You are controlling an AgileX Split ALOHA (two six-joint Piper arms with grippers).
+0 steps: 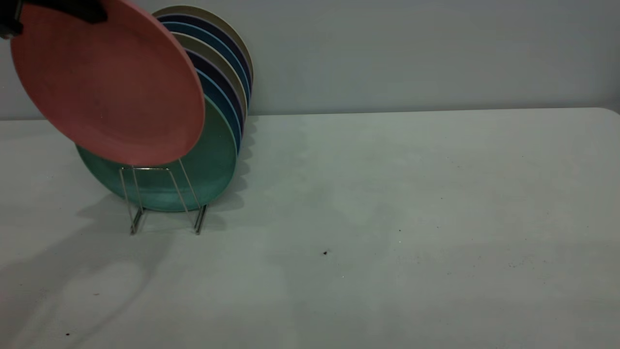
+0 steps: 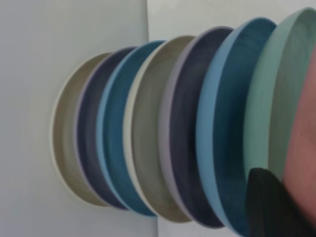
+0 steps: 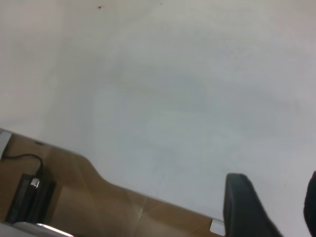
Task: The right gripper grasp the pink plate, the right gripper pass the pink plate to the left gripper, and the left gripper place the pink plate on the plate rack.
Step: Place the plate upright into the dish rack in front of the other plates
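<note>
The pink plate point(image 1: 109, 82) hangs tilted in the air at the exterior view's upper left, just in front of the front slot of the plate rack point(image 1: 164, 194). Its lower edge overlaps the rack's front wire loop. My left gripper point(image 1: 48, 12) is shut on the plate's top rim. In the left wrist view one black finger point(image 2: 269, 207) presses against the pink plate point(image 2: 303, 148). My right gripper point(image 3: 276, 207) is open and empty over bare table, out of the exterior view.
A teal-green plate point(image 1: 213, 160) stands in the rack right behind the pink one, with several blue, navy and beige plates point(image 2: 148, 128) behind it toward the wall. The white table point(image 1: 387, 218) stretches right. The table's edge and floor point(image 3: 74, 197) show in the right wrist view.
</note>
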